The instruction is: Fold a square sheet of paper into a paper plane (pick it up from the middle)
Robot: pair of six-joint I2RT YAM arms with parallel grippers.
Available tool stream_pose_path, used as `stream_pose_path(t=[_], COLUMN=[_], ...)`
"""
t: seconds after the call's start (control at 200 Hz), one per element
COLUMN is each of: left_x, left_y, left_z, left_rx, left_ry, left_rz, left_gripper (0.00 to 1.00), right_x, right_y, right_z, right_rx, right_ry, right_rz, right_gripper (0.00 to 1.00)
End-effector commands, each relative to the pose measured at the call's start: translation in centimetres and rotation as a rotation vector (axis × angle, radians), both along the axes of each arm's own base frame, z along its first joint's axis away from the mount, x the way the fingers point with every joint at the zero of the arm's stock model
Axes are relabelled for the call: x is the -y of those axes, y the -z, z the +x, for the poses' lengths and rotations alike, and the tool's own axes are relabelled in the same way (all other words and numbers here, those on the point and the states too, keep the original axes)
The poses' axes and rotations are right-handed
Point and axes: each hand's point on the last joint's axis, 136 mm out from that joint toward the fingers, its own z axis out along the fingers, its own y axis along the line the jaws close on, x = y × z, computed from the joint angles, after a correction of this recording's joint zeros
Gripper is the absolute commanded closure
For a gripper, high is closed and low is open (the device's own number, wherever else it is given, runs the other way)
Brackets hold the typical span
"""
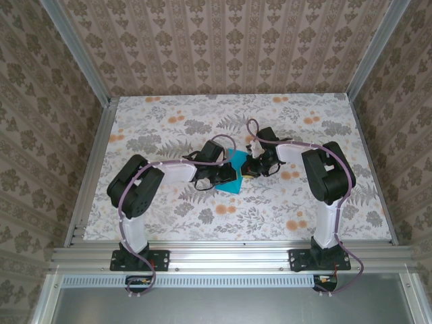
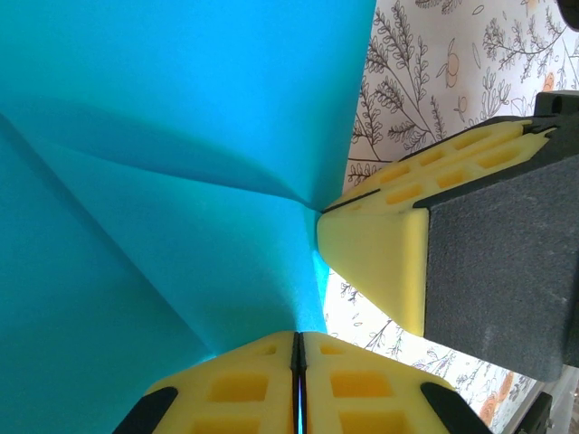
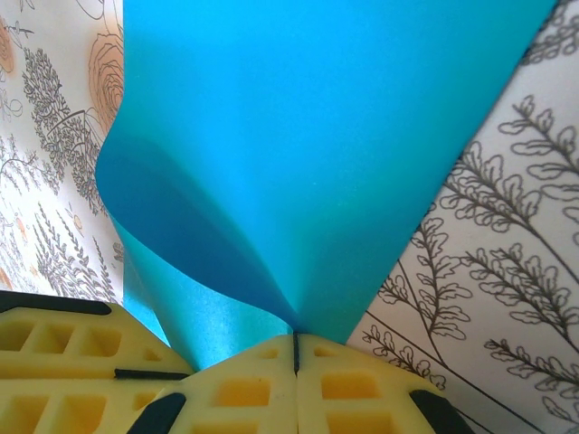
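Top view: square sheet of paper (image 1: 234,181) sits about mid-desk (image 1: 169,128), between the two arms. The left gripper (image 1: 217,177) is on its 9 o'clock side and the right gripper (image 1: 251,167) on its 2 o'clock side. Left wrist view: the left gripper (image 2: 297,366) is at 6 o'clock, its yellow fingers (image 2: 235,389) nearly shut over the teal sheet (image 2: 181,181) but not yet pinching it. The right gripper (image 2: 330,212) comes in from 3 o'clock, clamped on the sheet's edge, with the two grippers close together. The paper fans up toward 11 o'clock with soft creases running to the fingertips, and the floral desk (image 2: 425,81) shows at 1 o'clock. Right wrist view: the right gripper (image 3: 295,348) at 6 o'clock is closed tight on the sheet (image 3: 317,136). The paper bows into a curl toward 9 o'clock, and the left gripper (image 3: 136,372) is at 7 o'clock, just beside. The desk (image 3: 488,226) shows at 3 o'clock. Can't tell if any paper edge touches the desk. No plane shape, just a buckled sheet.
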Motion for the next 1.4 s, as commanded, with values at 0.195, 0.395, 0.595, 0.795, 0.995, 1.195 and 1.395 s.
stream_pose_path(t=[0.195,0.395,0.595,0.795,0.995,1.195,1.395], left_x=[0.2,0.2,0.1,-0.3,-0.4,-0.5,-0.7], left_y=[1.0,1.2,1.3,1.9,2.3,2.5,2.7], left_z=[-0.2,-0.3,-0.3,-0.5,-0.7,-0.8,-0.9], left_rx=[-0.024,-0.030,-0.033,-0.048,-0.060,-0.066,-0.074], left_ry=[0.007,0.007,0.006,0.002,0.002,0.002,0.001], left_rz=[0.014,0.017,0.023,0.047,0.066,0.076,0.092], left_gripper=[0.88,0.88,0.88,0.89,0.89,0.89,0.89], right_x=[1.0,1.0,1.0,1.0,0.8,0.8,1.0], right_y=[1.7,1.6,1.4,0.4,-0.1,-0.6,-1.3], right_z=[-0.5,-0.4,-0.3,-0.3,-0.2,-0.2,0.2], right_rx=[-0.035,-0.032,-0.027,-0.004,0.006,0.016,0.039], right_ry=[0.006,0.008,0.009,0.006,0.002,0.004,0.021], right_rz=[-0.078,-0.078,-0.079,-0.070,-0.062,-0.058,-0.065], right_gripper=[0.93,0.93,0.93,0.93,0.93,0.92,0.84])
